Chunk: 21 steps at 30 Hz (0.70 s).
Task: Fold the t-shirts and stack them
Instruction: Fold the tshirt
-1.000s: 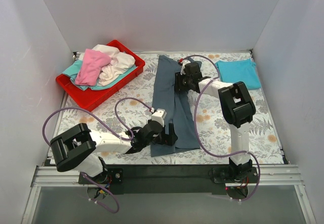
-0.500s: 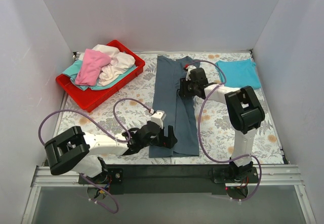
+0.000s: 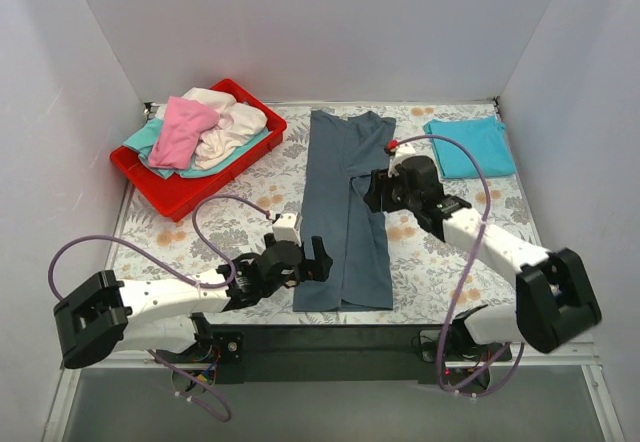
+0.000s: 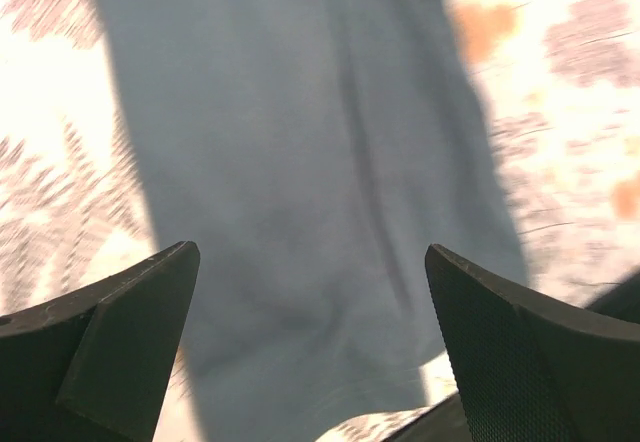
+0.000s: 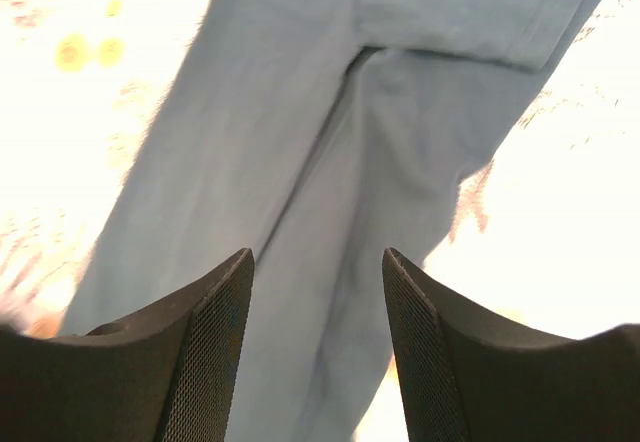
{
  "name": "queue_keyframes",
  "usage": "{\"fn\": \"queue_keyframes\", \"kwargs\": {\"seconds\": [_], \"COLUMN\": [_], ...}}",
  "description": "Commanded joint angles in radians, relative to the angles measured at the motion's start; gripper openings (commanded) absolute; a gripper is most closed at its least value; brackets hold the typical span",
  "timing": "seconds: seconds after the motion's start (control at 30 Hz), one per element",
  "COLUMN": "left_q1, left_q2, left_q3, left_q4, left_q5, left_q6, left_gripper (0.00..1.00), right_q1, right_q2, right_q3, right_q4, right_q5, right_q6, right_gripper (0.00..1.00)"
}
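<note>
at the far left the red plastic tray (image 3: 175, 197) holds a loose heap of unfolded t-shirts: a teal one (image 3: 143, 138) underneath, a pink one (image 3: 183, 130) draped on top, and a cream-white one (image 3: 232, 128) bunched beside it. moving right, the left gripper (image 3: 321, 259) sits low at the near left edge of the slate grey-blue t-shirt (image 3: 340, 202). its wrist view shows the fingers (image 4: 110, 342) spread wide with only cloth beneath and nothing caught between them. that view is blurred, so whether the tips touch the fabric is hard to say. the grey-blue shirt lies on the floral table cover (image 3: 290, 167) as a long narrow strip running from the far side toward the arm bases, its sides apparently already turned in. the right gripper (image 3: 373, 191) hovers at the strip's right edge about midway along, its jaws likewise parted and empty over a crease in the cloth. furthest right, a turquoise t-shirt (image 3: 468, 146) rests flat and folded near the far corner, well apart from the strip. the step in hand looks like the crosswise fold of the grey-blue shirt. the next move probably calls for both grippers to pinch one end of the strip, lift it evenly and carry it over the other end without dragging the layers apart.
</note>
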Motion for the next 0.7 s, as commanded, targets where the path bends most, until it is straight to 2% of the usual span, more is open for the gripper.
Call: {"fn": "queue_keyframes", "kwargs": {"seconds": [0.0,0.13,0.17,0.37,0.5,0.67], "left_q1": [-0.003,-0.003,-0.003,-0.005,-0.005,-0.003], "left_q2": [0.034,0.043,0.021,-0.108,-0.092,-0.036], "left_q3": [0.016,0.013,0.008,-0.012,-0.033,-0.044], "left_q4": [-0.246,-0.349,-0.36,-0.412,-0.43,-0.467], "left_q5": [-0.116,-0.024,0.011,0.14,0.213,0.232], "left_q6": [-0.109,-0.174,-0.19,-0.188,-0.21,-0.226], "left_gripper": [0.89,0.89,0.89,0.86,0.84,0.83], "right_q1": [0.028,0.088,0.122,0.212,0.265,0.306], "right_q2": [-0.124,-0.242,-0.263,-0.41,-0.442,-0.416], "right_q3": [-0.109,-0.216,-0.255,-0.342,-0.375,-0.369], "right_q4": [-0.059,-0.167,-0.206,-0.331,-0.42,-0.432], "right_q5": [0.029,0.029,0.071,0.076,0.072,0.069], "right_q6": [0.068,0.122,0.155,0.254,0.297,0.315], "right_gripper": [0.5,0.5,0.5,0.5,0.5,0.5]}}
